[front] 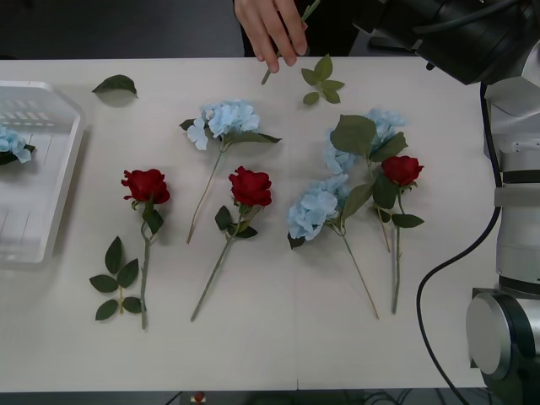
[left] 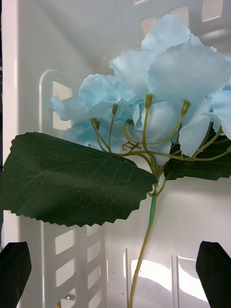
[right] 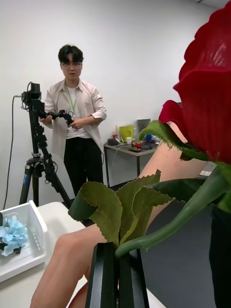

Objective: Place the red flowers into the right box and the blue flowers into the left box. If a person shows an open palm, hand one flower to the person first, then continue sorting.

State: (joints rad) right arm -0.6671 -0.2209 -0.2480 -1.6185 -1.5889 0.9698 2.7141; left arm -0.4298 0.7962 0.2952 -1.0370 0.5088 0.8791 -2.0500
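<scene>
Front view: I log three red roses on the white surface (front: 278, 337): one (front: 146, 185) nearest the left box (front: 63, 181), one (front: 251, 186) mid-surface, one (front: 402, 170) toward the right arm's side. Blue hydrangeas: one (front: 226, 118) far of centre, a cluster (front: 319, 209) between the middle and right roses, another (front: 381, 126) behind big leaves, and one (front: 12, 143) lying in the left box. A person's hand (front: 272, 25) at the far edge touches a green stem (front: 285, 46). Loose leaf sprigs (front: 321, 81) lie beside it.

Right wrist view: my right end effector (right: 117, 276) has its black fingers (right: 103, 274) pressed together on the green stem of a red rose (right: 209, 101), whose bloom stands above and to one side of the fingers. The person's forearm (right: 77, 255) lies just behind the fingers. The left box shows farther off with a blue bloom in it.

Left wrist view: my left end effector (left: 115, 274) is spread wide, black fingertips (left: 13, 272) at either corner, holding nothing. A blue hydrangea (left: 168, 91) lies between and beyond them on the ribbed floor of the left box.
</scene>
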